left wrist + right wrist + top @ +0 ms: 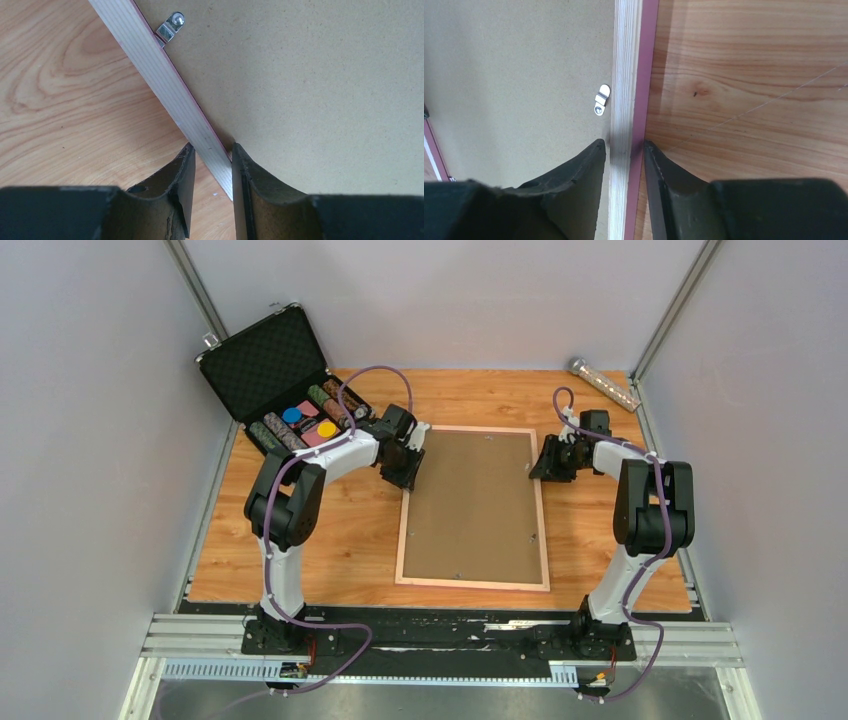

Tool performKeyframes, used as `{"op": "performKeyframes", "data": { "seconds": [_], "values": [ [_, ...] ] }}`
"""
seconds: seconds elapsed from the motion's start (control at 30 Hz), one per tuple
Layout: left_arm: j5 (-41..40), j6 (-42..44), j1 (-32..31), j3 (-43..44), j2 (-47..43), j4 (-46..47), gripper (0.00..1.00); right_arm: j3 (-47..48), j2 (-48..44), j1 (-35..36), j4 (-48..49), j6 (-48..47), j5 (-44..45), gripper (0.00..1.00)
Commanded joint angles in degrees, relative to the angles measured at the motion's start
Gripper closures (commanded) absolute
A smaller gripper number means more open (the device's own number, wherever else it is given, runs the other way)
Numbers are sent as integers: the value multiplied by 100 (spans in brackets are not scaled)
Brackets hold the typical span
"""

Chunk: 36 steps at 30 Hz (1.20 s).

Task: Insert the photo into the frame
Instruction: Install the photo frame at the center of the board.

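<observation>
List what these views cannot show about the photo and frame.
- The photo: in no view; the backing board fills the face-down frame.
- The pane: against the table, every view.
- The left gripper's hold: left wrist view, jaws straddle the rail, contact unclear.
- The case's contents: top view, too small.

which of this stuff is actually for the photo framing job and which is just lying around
For the job: frame, face down; backing board in it; left pincer and right pincer, each straddling a side rail; photo not visible.
Lying about: open black case of coloured items; silver tube, far right corner.
</observation>
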Motion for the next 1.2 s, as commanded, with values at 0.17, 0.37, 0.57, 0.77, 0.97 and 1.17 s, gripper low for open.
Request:
{"op": "performKeyframes", "data": {
  "seconds": [0.17,0.37,0.57,0.77,0.97,1.17],
  "values": [
    [49,-302,-19,34,368,24,100,187,-37,-32,-68,-81,10,55],
    [88,-368,-17,-29,400,78,100,435,6,39,-208,-30,76,48],
    [89,-371,-14,-42,417,100,100,747,226,82,-285,43,360,47],
    [68,-352,-15,-32,413,104,100,1186,540,148,-435,92,510,47],
    [53,-336,-11,-34,416,101,100,1308,672,298,-479,98,650,48],
    [31,-334,-10,-44,394,101,100,1310,734,416,-487,110,777,48]
  ]
}}
